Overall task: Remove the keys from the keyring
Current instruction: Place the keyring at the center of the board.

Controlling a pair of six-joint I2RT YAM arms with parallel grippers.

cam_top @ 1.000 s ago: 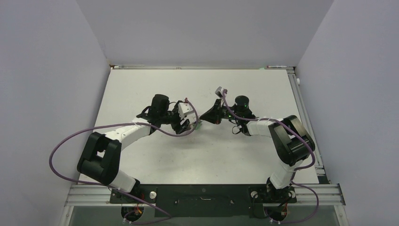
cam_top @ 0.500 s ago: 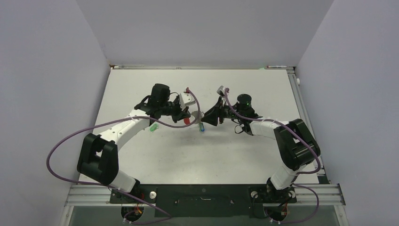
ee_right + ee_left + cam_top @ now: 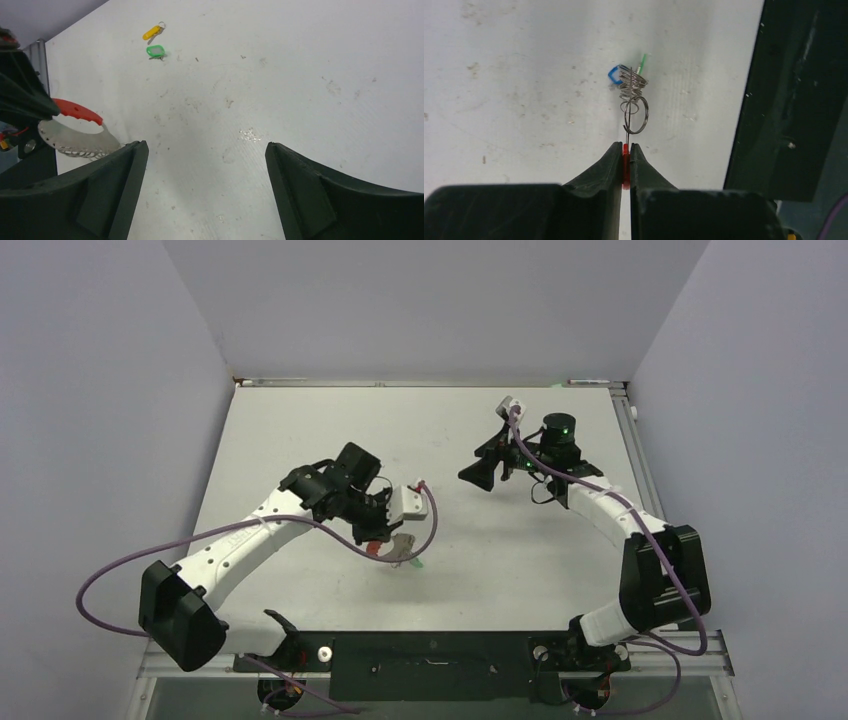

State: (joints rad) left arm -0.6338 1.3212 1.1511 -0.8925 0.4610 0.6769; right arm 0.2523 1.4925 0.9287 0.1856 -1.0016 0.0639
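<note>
two loose keys, a yellow-tagged key [image 3: 152, 32] and a green-tagged key [image 3: 155, 51], lie on the table [image 3: 300, 75], while the left gripper [image 3: 625, 147] clamps shut on the red strap [image 3: 625, 170] of the keyring [image 3: 636, 107] with a blue-tagged key [image 3: 614, 75] dangling from it, so the empty, wide-open right gripper [image 3: 206, 147] likely needs to seize that key next.

Left arm [image 3: 235, 540]: white link shells, black joint housings. Right arm [image 3: 598, 505]: same build, with a green lamp [image 3: 562, 424] lit at the wrist. A purple cable [image 3: 436, 512] runs in loose loops along each arm. A white camera housing [image 3: 408, 502] is fitted at each wrist. Left gripper [image 3: 625, 149] and right gripper [image 3: 206, 146]: matt black fingers, broad at the root, tapering to narrow tips. Black base plate [image 3: 430, 652] with two round pale knobs.
</note>
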